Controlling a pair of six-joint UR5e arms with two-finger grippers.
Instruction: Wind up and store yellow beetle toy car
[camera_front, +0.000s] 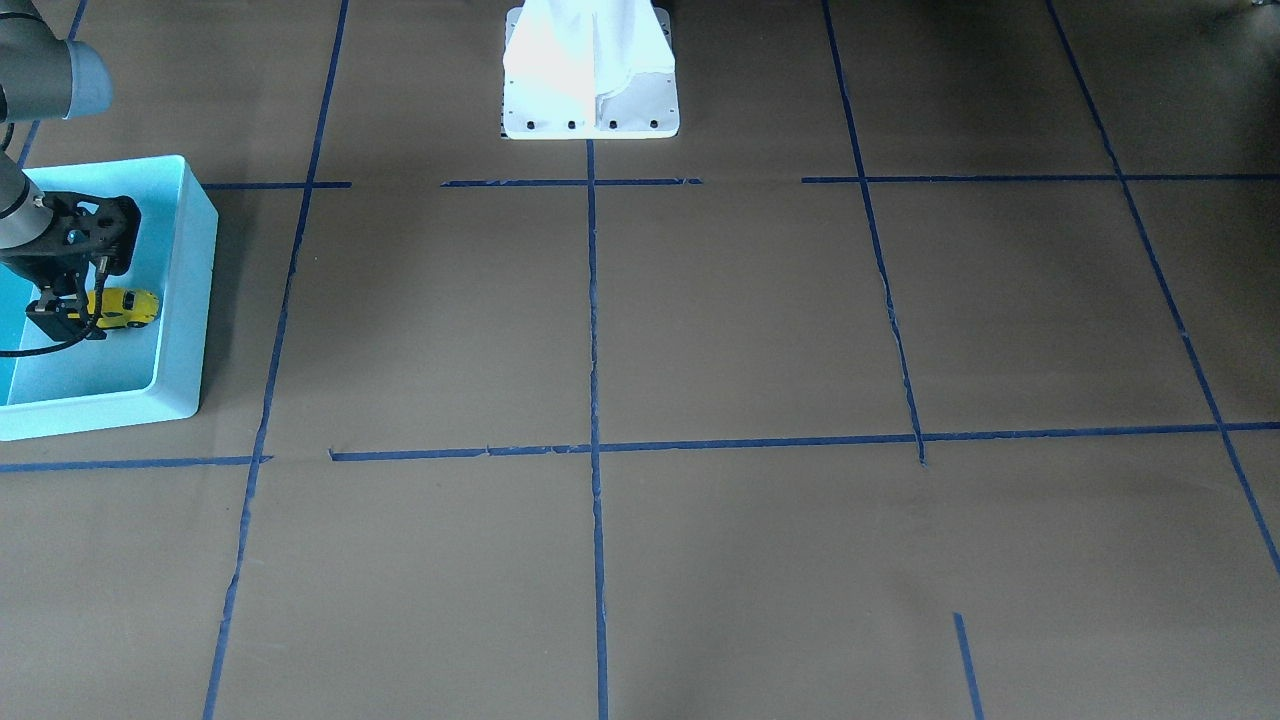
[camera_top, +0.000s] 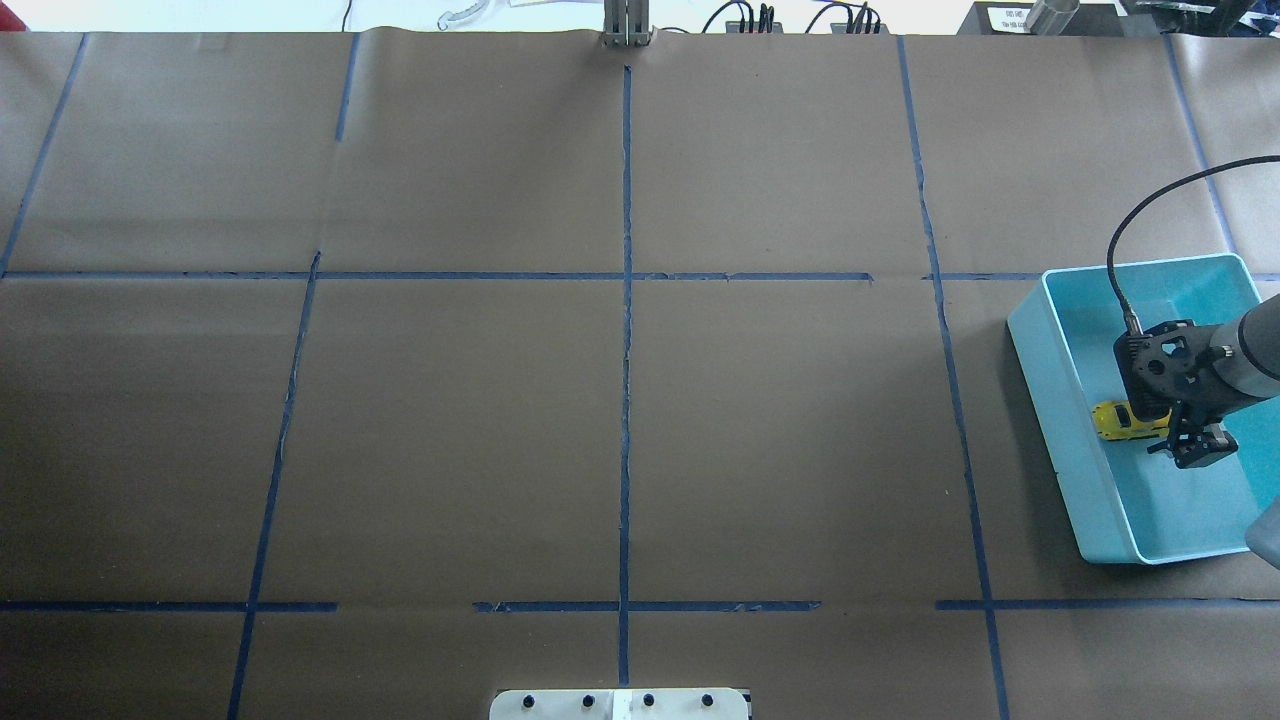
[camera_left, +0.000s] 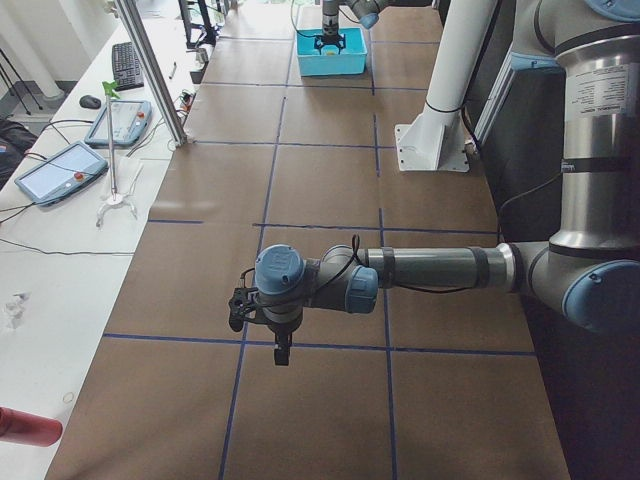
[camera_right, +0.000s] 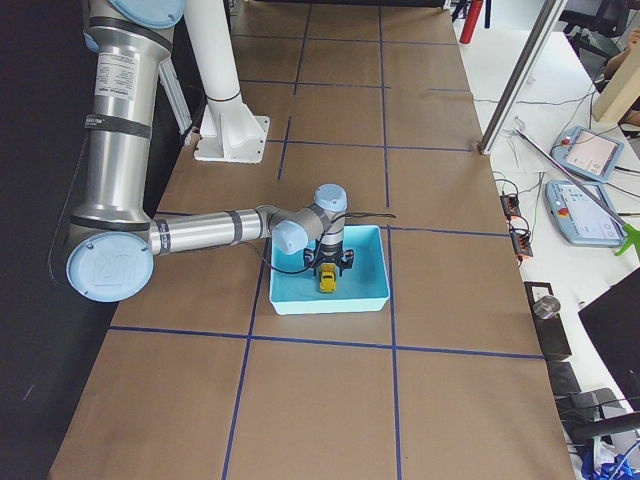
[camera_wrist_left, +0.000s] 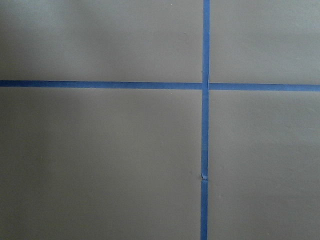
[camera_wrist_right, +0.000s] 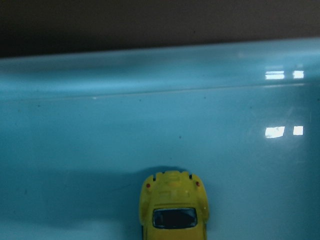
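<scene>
Right tool (camera_top: 1195, 448) low in the turquoise bin (camera_top: 1050, 345), at the yellow beetle toy car (camera_top: 1115, 420).
You can't tell if its jaws clamp the car or stand apart; storing looks nearly done, with release and retreat left.

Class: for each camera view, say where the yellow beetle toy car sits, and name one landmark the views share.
Front-facing: yellow beetle toy car far left, inside turquoise bin.
Overhead: far right, in bin.
Exterior left: too small to tell.
Exterior right: centre, in bin.
Left wrist: absent.
Right wrist: bottom centre.
Landmark: the bin.
</scene>
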